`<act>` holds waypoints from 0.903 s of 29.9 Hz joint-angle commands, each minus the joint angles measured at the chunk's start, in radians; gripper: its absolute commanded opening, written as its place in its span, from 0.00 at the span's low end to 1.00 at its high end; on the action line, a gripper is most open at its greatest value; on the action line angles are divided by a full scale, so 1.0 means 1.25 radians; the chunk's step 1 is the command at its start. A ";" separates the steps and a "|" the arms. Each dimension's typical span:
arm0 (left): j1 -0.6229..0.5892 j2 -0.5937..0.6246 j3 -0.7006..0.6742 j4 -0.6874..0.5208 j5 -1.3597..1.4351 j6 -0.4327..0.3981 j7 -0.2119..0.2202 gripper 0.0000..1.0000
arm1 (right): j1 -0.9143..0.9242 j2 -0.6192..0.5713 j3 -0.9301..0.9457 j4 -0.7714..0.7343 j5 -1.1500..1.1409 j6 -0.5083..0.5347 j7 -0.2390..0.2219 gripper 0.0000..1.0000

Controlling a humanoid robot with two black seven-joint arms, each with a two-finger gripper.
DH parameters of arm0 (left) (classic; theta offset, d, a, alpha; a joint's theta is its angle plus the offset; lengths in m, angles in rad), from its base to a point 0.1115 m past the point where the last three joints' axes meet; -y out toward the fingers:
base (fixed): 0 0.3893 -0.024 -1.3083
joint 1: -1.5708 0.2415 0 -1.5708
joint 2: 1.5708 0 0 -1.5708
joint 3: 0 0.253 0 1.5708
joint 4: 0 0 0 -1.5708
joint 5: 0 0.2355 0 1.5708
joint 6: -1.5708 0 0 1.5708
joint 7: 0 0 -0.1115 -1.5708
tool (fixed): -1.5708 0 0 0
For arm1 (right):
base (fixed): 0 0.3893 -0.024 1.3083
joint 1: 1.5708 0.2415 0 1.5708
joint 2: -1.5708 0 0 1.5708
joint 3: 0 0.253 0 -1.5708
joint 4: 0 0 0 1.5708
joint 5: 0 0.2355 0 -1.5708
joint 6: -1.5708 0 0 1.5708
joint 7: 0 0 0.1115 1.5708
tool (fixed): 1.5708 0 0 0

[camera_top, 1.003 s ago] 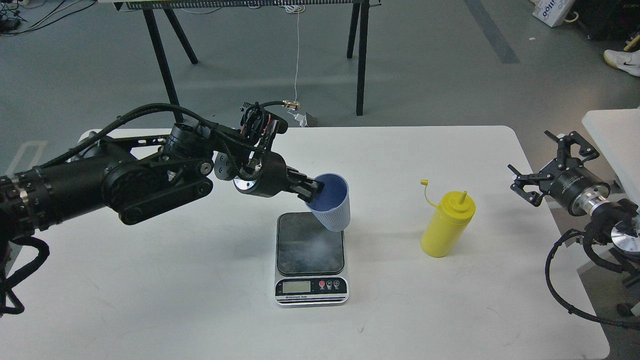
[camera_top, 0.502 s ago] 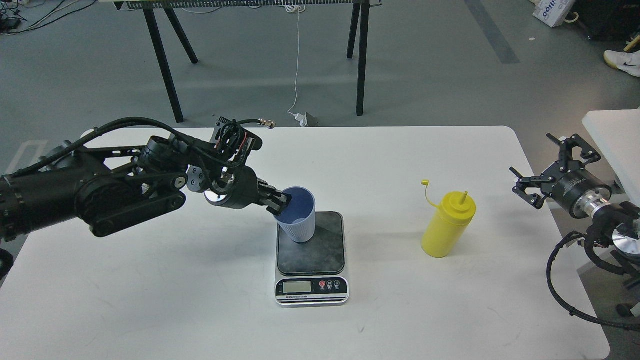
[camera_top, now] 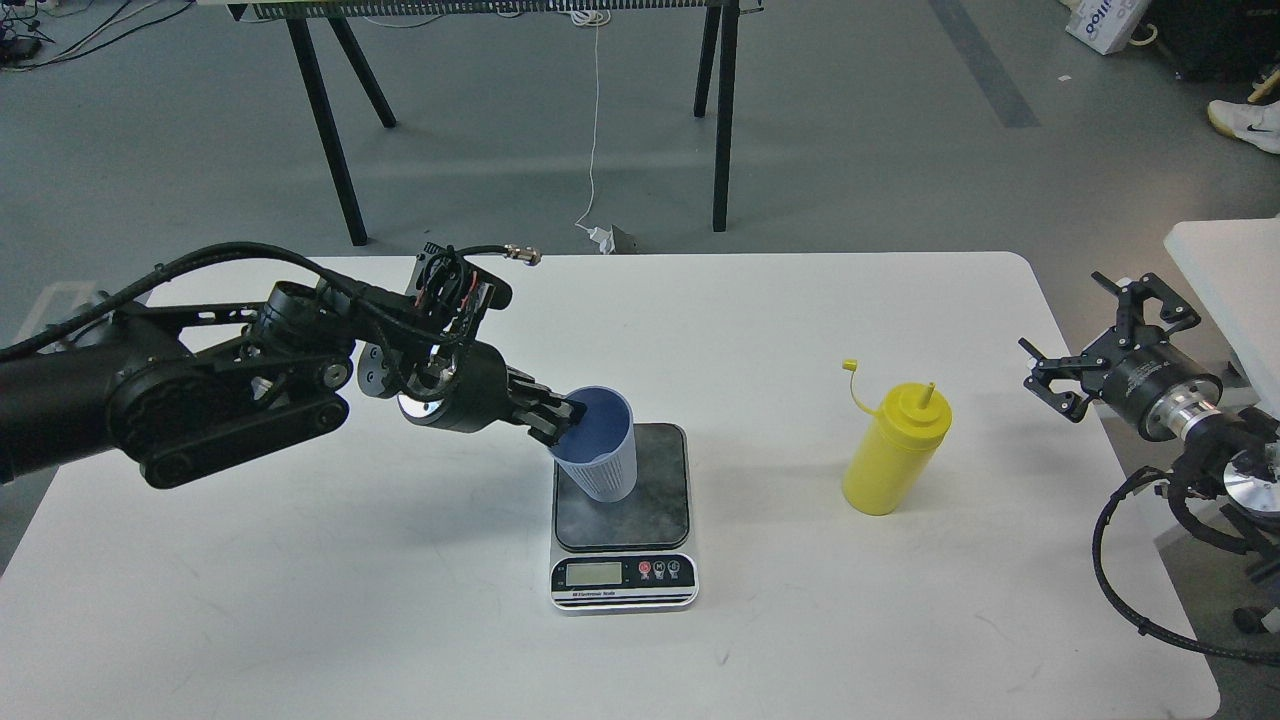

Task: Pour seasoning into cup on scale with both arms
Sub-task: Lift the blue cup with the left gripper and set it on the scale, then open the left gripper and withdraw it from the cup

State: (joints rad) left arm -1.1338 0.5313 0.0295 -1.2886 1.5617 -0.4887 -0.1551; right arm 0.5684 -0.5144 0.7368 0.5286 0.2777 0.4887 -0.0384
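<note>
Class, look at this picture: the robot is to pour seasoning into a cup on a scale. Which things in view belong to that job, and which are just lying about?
Belonging to the job:
cup
scale
yellow seasoning bottle
left gripper, holding the cup's rim
right gripper, fingers spread

Just lying about:
black trestle legs
white cable on the floor
cardboard box
someone's shoe

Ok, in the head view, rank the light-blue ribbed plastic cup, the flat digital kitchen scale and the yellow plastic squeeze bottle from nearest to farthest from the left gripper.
1. Light-blue ribbed plastic cup: its rim is pinched by the left gripper, over the scale's left part.
2. Flat digital kitchen scale: directly beneath the cup.
3. Yellow plastic squeeze bottle: upright, far right of the scale, nearer the open right gripper.
</note>
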 commanded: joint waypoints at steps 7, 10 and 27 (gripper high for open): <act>0.005 -0.011 0.001 0.006 0.006 0.000 0.000 0.09 | 0.001 0.004 0.001 -0.006 0.000 0.000 0.000 0.99; 0.011 -0.011 0.001 0.006 0.004 0.000 0.000 0.17 | 0.001 0.004 0.001 -0.009 0.000 0.000 0.000 0.99; -0.005 0.002 -0.069 0.029 -0.128 0.000 -0.010 0.94 | 0.015 0.002 -0.013 -0.011 0.000 0.000 -0.017 0.99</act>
State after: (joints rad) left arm -1.1291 0.5285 -0.0186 -1.2785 1.4597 -0.4887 -0.1644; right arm 0.5724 -0.5094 0.7223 0.5102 0.2776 0.4887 -0.0515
